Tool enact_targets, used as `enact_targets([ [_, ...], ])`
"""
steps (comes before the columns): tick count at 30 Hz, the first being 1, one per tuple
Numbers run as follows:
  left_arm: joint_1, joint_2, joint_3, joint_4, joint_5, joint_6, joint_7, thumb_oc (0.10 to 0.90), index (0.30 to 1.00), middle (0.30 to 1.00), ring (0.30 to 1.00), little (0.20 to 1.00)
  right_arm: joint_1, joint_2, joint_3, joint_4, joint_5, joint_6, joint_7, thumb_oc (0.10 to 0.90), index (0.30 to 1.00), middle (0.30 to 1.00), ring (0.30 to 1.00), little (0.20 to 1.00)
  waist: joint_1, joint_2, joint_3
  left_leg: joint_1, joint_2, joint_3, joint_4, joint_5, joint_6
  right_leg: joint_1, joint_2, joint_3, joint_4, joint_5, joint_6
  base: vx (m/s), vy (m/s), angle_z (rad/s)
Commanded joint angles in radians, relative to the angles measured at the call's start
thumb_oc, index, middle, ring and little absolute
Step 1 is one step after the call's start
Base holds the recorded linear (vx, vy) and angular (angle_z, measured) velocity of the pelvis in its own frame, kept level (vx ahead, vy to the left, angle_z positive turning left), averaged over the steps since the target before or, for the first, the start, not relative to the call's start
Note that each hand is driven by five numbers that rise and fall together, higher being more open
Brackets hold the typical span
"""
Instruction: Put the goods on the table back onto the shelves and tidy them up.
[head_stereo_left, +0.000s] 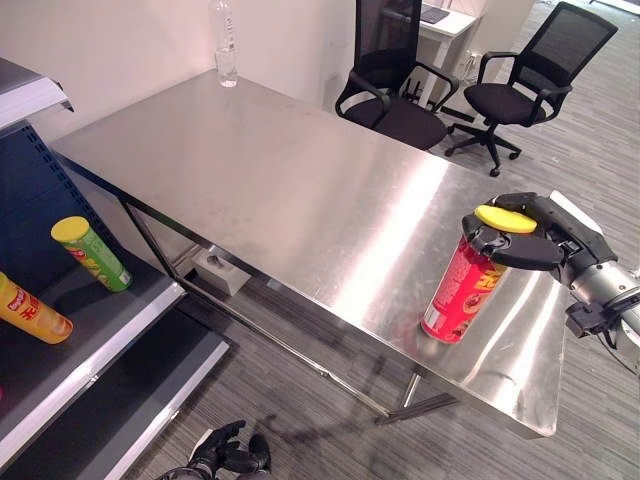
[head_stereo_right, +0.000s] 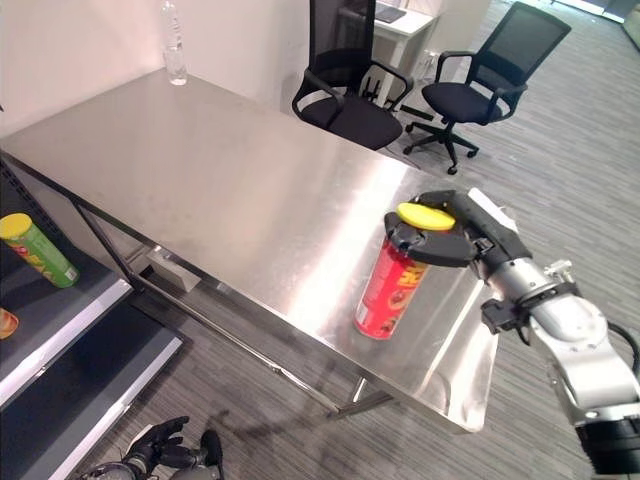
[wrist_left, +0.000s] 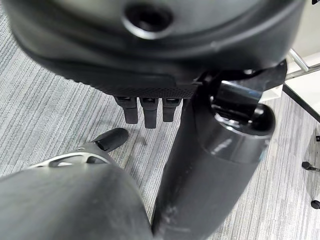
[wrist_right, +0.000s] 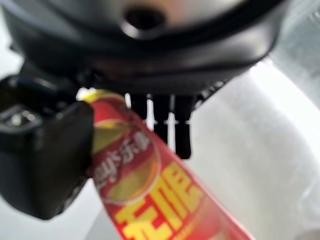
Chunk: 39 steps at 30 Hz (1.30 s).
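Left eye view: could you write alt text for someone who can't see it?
The robot's right hand is open around the top of an upright red can with a yellow lid on a steel table. Green and orange cans stand on a shelf.

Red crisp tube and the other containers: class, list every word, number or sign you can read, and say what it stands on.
Red cylindrical crisp tube, standing on the table: yellow and white lettering, 无限 and 乐事.
Green tube on the shelf: label too small.
Orange tube beside it: too small.
Clear plastic bottle: nothing readable.
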<state>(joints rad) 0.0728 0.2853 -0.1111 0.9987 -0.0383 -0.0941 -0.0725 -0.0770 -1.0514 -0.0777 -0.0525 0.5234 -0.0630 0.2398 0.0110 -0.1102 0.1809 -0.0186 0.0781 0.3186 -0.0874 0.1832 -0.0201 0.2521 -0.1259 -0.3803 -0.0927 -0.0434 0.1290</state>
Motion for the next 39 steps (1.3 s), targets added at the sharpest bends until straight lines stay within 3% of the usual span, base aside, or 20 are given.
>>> enact_targets([
  [1, -0.02, 0.006, -0.06, -0.003, 0.002, -0.027, -0.006, 0.8, 0.9, 0.9, 0.9, 0.9, -0.071, -0.042, -0.068, -0.034, 0.016, -0.063, -0.026, 0.4, 0.3, 0.3, 0.3, 0.3, 0.026, 0.017, -0.052, 0.054, 0.124, 0.006, 0.074, -0.121, -0.118, -0.063, 0.012, -0.022, 0.033, -0.044, 0.001, 0.0, 0.0, 0.0],
  [9, -0.021, 0.008, -0.058, -0.008, -0.001, -0.023, -0.003, 0.8, 0.9, 0.9, 0.9, 0.9, -0.079, -0.019, -0.08, -0.033, 0.001, -0.064, -0.045, 0.4, 0.3, 0.3, 0.3, 0.3, 0.026, 0.019, -0.052, 0.055, 0.124, 0.007, 0.074, -0.121, -0.118, -0.062, 0.014, -0.027, 0.035, -0.046, 0.0, 0.0, 0.0, 0.0],
  [18, -0.016, 0.012, -0.039, -0.014, -0.027, -0.011, 0.029, 0.8, 0.9, 0.9, 0.9, 0.9, -0.189, 0.087, -0.152, -0.074, -0.105, -0.129, -0.208, 0.4, 0.3, 0.3, 0.3, 0.3, 0.043, 0.03, -0.059, 0.048, 0.14, -0.003, 0.102, -0.122, -0.128, -0.046, 0.02, -0.039, 0.043, -0.062, -0.011, -0.01, -0.026, 0.02],
  [26, 0.002, 0.022, -0.026, -0.01, -0.035, -0.008, 0.04, 0.8, 0.9, 0.9, 0.9, 0.9, -0.265, 0.092, -0.135, -0.096, -0.141, -0.156, -0.253, 0.4, 0.3, 0.3, 0.3, 0.3, 0.075, 0.036, -0.06, 0.029, 0.171, -0.026, 0.132, -0.099, -0.152, -0.026, 0.053, -0.052, 0.034, -0.079, -0.033, -0.06, -0.084, 0.18],
  [31, 0.019, 0.027, -0.01, -0.006, -0.057, -0.009, 0.049, 0.8, 0.9, 0.9, 0.9, 0.9, -0.344, 0.075, -0.089, -0.109, -0.16, -0.173, -0.272, 0.4, 0.3, 0.3, 0.3, 0.3, 0.12, 0.043, -0.027, -0.021, 0.197, -0.079, 0.209, -0.052, -0.177, -0.005, 0.091, -0.06, 0.012, -0.087, -0.064, -0.1, -0.107, 0.21],
  [34, 0.024, 0.027, -0.006, -0.011, -0.06, -0.01, 0.051, 0.8, 0.9, 0.9, 0.9, 0.9, -0.371, 0.055, -0.071, -0.106, -0.171, -0.178, -0.281, 0.4, 0.3, 0.3, 0.3, 0.3, 0.127, 0.04, -0.01, -0.065, 0.211, -0.072, 0.273, -0.048, -0.177, -0.01, 0.09, -0.078, 0.011, -0.088, -0.071, -0.14, -0.073, 0.24],
  [35, 0.028, 0.026, -0.003, -0.013, -0.062, -0.009, 0.051, 0.8, 0.9, 0.9, 0.9, 0.9, -0.377, 0.047, -0.066, -0.109, -0.178, -0.176, -0.283, 0.4, 0.3, 0.3, 0.3, 0.3, 0.129, 0.035, -0.003, -0.077, 0.216, -0.05, 0.308, -0.056, -0.169, -0.013, 0.085, -0.088, 0.011, -0.086, -0.075, -0.11, -0.086, 0.36],
  [37, 0.029, 0.029, 0.003, -0.01, -0.064, -0.008, 0.048, 0.8, 0.9, 0.9, 0.9, 0.9, -0.41, 0.033, -0.042, -0.116, -0.194, -0.171, -0.289, 0.4, 0.3, 0.3, 0.3, 0.3, 0.135, 0.017, 0.005, -0.093, 0.222, -0.024, 0.474, -0.162, -0.155, -0.022, 0.065, -0.109, 0.014, -0.09, -0.086, -0.14, -0.072, 0.65],
  [38, 0.029, 0.029, 0.003, -0.01, -0.064, -0.008, 0.048, 0.8, 0.9, 0.9, 0.9, 0.9, -0.411, 0.033, -0.042, -0.116, -0.194, -0.171, -0.289, 0.4, 0.3, 0.3, 0.3, 0.3, 0.134, 0.017, 0.004, -0.095, 0.223, -0.026, 0.477, -0.163, -0.155, -0.023, 0.066, -0.11, 0.014, -0.09, -0.086, -0.2, -0.043, 0.49],
  [39, 0.021, 0.032, 0.007, -0.002, -0.06, -0.008, 0.049, 0.8, 0.9, 0.9, 0.9, 0.9, -0.414, 0.023, -0.047, -0.125, -0.208, -0.17, -0.288, 0.4, 0.3, 0.3, 0.3, 0.3, 0.129, 0.006, 0.002, -0.085, 0.224, 0.001, 0.565, -0.202, -0.151, -0.036, 0.049, -0.144, 0.017, -0.08, -0.091, -0.12, -0.025, 0.22],
])
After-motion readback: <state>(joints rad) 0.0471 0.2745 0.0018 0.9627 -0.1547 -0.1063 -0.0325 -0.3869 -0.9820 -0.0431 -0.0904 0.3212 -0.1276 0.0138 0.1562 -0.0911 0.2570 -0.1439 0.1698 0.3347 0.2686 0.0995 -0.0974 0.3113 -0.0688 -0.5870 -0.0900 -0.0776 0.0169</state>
